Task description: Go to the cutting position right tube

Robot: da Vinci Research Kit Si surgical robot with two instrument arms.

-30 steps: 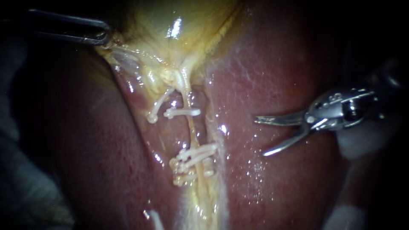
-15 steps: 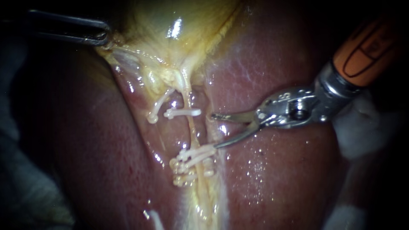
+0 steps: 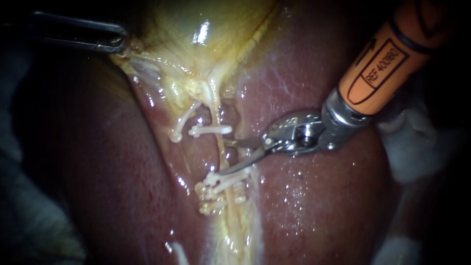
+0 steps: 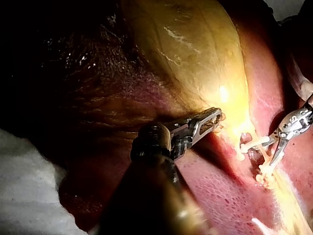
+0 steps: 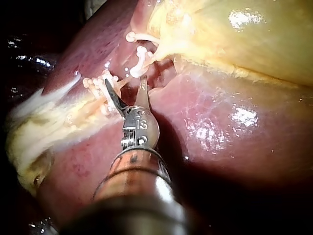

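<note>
My right instrument comes in from the upper right with an orange sleeve and two thin curved blades. The blades are open, and their tips reach the pale right tube between the upper clip and the lower cluster of clips. The right wrist view shows the same open blades pointing at the tube beside the clips. The left tube carries its own clip. My left instrument is shut on the gallbladder's edge at the upper left and holds it taut; the left wrist view shows those jaws.
Red-brown liver lies on both sides of the yellowish strip with the tubes. White gauze sits at the right edge behind my right instrument. Darkness surrounds the far left.
My right instrument has moved left across the liver, from well clear of the tubes until its open blades reach the right tube. The left instrument and the gallbladder have stayed put.
</note>
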